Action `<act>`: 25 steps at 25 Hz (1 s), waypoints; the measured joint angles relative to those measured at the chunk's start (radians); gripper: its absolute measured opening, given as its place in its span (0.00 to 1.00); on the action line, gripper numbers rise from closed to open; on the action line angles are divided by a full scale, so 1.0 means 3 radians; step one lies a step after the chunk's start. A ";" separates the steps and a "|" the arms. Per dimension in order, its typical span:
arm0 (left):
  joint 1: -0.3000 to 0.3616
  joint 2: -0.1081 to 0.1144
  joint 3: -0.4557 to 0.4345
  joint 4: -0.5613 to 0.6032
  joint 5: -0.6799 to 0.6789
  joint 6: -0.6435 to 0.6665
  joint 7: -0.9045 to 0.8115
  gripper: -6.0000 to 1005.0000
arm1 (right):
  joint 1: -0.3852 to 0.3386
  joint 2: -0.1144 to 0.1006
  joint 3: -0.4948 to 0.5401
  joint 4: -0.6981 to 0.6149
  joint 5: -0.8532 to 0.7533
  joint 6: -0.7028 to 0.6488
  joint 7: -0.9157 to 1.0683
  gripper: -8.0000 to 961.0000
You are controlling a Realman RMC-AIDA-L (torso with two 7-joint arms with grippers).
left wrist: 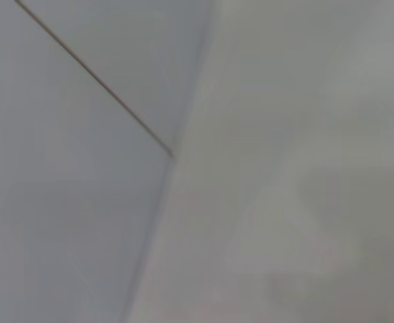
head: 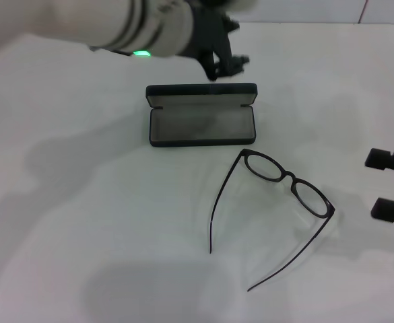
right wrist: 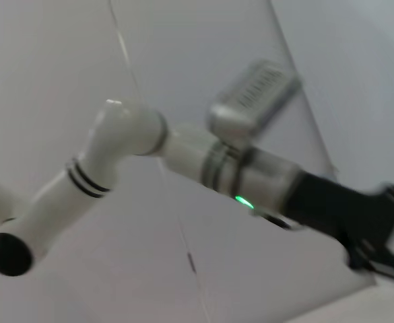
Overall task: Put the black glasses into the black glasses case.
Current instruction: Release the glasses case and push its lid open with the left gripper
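The black glasses case [head: 201, 125] lies open in the middle of the white table [head: 82, 222], grey lining up, with its lid standing at the far side. The black glasses [head: 288, 182] lie in front of it and to its right, lenses upright, with both temple arms unfolded and pointing toward me. My left gripper [head: 222, 62] hovers just beyond the case's lid and holds nothing I can see. It also shows in the right wrist view [right wrist: 378, 229]. My right gripper [head: 389, 184] is open and empty at the table's right edge, right of the glasses.
My left arm [head: 116, 27] reaches across the far left of the table above the case. The left wrist view shows only bare white surfaces.
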 joint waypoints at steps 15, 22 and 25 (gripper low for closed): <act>0.0886 0.0029 -0.1990 -0.1055 -0.3520 0.1161 0.1736 0.47 | 0.0190 0.0186 -0.0076 -0.2346 -0.1217 0.0524 0.2333 0.88; 0.1058 0.0013 -0.1990 -0.1675 -0.3593 0.1504 0.2431 0.47 | 0.0838 0.0052 -0.0076 -0.2464 -0.1755 0.0348 0.3170 0.88; 0.1029 0.0018 -0.1996 -0.2028 -0.3637 0.1621 0.2709 0.46 | 0.1062 0.0049 -0.0121 -0.2389 -0.2012 0.0327 0.3274 0.88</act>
